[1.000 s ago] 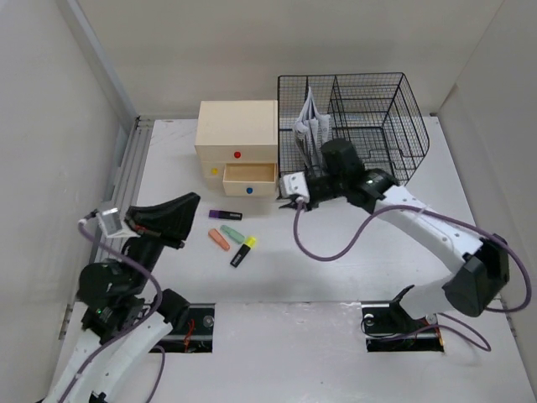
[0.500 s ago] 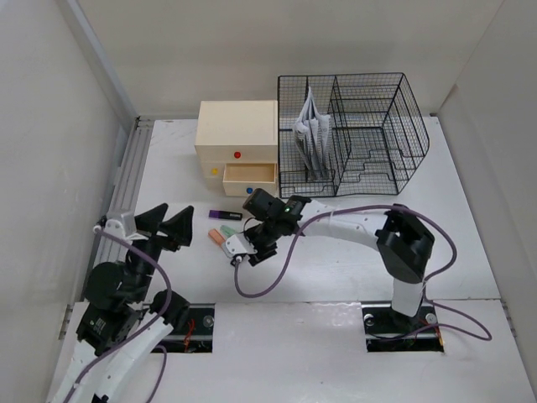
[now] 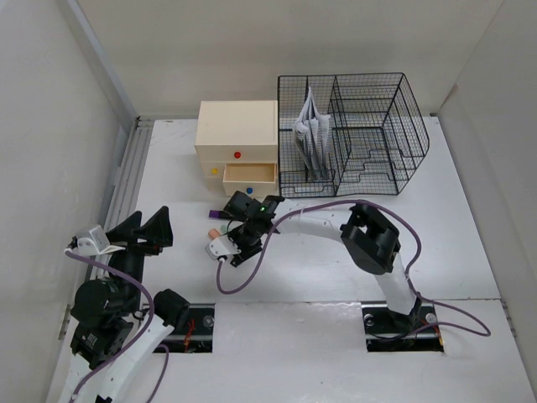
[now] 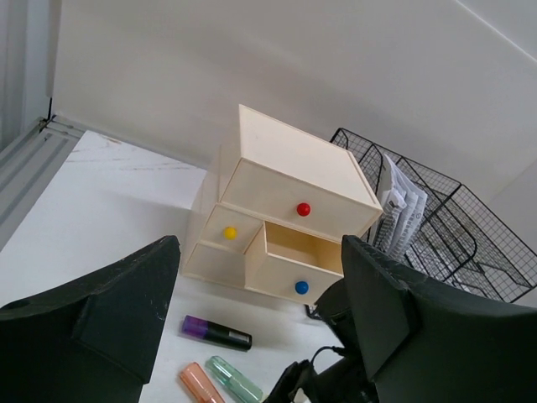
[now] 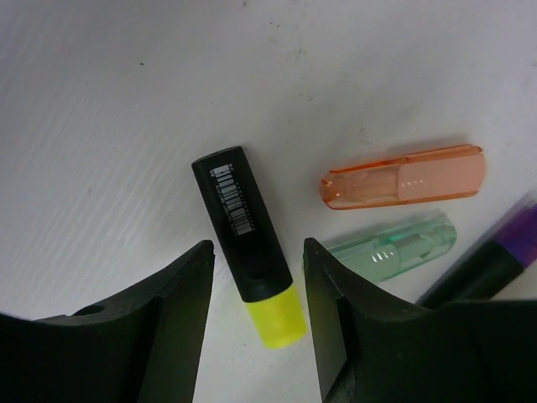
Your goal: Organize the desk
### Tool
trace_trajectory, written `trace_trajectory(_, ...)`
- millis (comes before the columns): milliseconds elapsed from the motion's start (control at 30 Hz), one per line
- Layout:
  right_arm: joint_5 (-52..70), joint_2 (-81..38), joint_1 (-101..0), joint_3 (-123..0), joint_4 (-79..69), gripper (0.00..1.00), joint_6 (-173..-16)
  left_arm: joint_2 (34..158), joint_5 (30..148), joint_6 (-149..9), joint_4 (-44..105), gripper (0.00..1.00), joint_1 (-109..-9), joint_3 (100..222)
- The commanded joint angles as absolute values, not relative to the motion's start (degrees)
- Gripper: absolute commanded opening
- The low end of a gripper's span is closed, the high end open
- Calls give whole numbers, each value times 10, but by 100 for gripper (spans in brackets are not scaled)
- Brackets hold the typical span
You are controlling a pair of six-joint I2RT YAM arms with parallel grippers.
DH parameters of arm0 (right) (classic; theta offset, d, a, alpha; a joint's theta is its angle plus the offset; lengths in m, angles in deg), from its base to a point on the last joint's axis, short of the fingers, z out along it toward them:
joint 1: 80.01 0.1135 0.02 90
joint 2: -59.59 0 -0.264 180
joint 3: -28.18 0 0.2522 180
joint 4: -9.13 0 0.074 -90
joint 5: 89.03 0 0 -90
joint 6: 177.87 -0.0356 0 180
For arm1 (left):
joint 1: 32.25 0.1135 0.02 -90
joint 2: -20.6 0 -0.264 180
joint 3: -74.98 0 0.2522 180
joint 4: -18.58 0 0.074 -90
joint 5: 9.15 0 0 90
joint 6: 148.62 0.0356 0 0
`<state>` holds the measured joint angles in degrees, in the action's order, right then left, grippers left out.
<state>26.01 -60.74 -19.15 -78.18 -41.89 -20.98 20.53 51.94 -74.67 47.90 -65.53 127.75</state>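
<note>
Bench [image 3: 470, 218] spans whole view: stiff, fixed, nothing to grip, so I work its clutter. My right pincer [image 5: 258, 252] spread, straddling yellow marker [image 5: 252, 243], which I judge light, rigid, slick; take mid-barrel. Orange marker [image 5: 405, 178] and green marker [image 5: 394, 248] lie just beside, crowding one finger. Left pincer [image 4: 260, 252] spread, holding nothing, faces drawer box [image 4: 285, 201], bottom drawer [image 4: 302, 256] open. Rack [image 3: 413, 143] beyond.

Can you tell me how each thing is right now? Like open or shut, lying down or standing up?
left gripper: open, empty.
right gripper: open, fingers either side of the yellow highlighter.
yellow highlighter: lying flat on the desk.
orange highlighter: lying flat.
green highlighter: lying flat.
blue-knob drawer: open.
red-knob drawer: shut.
yellow-knob drawer: shut.
papers: standing in the wire rack.
</note>
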Motion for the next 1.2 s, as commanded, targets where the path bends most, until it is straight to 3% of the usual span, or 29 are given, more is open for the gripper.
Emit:
trace_trajectory(0, 260, -627, -186, -815, -451, 53, -198, 145, 506, -751, 466, 75, -654, 1282)
trace_trajectory(400, 255, -706, -186, -888, -542, 47, -183, 141, 512, -751, 466, 76, -654, 1282)
trace_trajectory(733, 255, -751, -186, -923, -683, 23, -159, 136, 512, -751, 466, 76, -654, 1282)
trace_trajectory(967, 255, -640, -186, -875, -521, 8, -307, 136, 512, -751, 466, 76, -654, 1282)
trace_trajectory(1167, 192, -527, -186, -864, -379, 6, -434, 136, 512, -751, 466, 76, -654, 1282)
